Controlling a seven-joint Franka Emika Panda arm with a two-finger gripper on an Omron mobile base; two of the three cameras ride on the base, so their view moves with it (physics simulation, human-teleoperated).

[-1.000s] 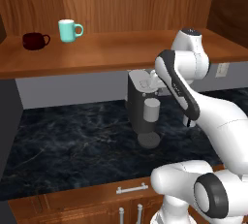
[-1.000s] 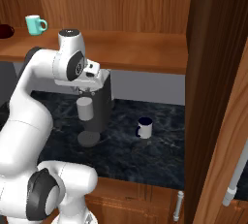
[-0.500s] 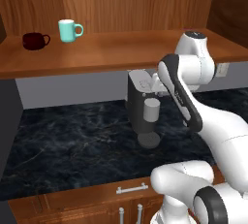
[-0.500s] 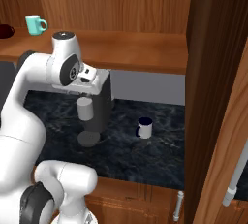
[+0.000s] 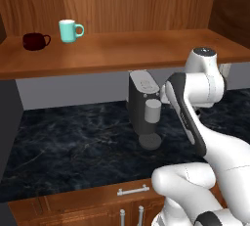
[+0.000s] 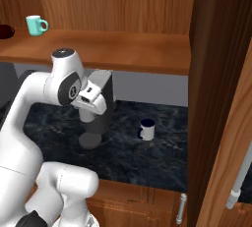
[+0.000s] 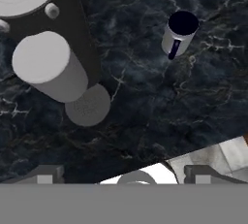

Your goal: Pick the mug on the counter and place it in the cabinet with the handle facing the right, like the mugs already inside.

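White mug (image 6: 146,129) stands upright on the black marble-look counter (image 6: 162,157), right of the coffee machine (image 5: 141,98) and well apart from it — unmoved since a second ago. Meanwhile the arm has lifted and swung right. The hand view looks down on the mug's navy handle (image 7: 174,48). The gripper (image 7: 126,174) hovers high above; its fingers stand wide apart, holding nothing.

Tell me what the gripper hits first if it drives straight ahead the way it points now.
Probably bare counter. The gripper looks down at the black worktop between the coffee machine and the mug, both off to the sides. Depth is hard to judge.
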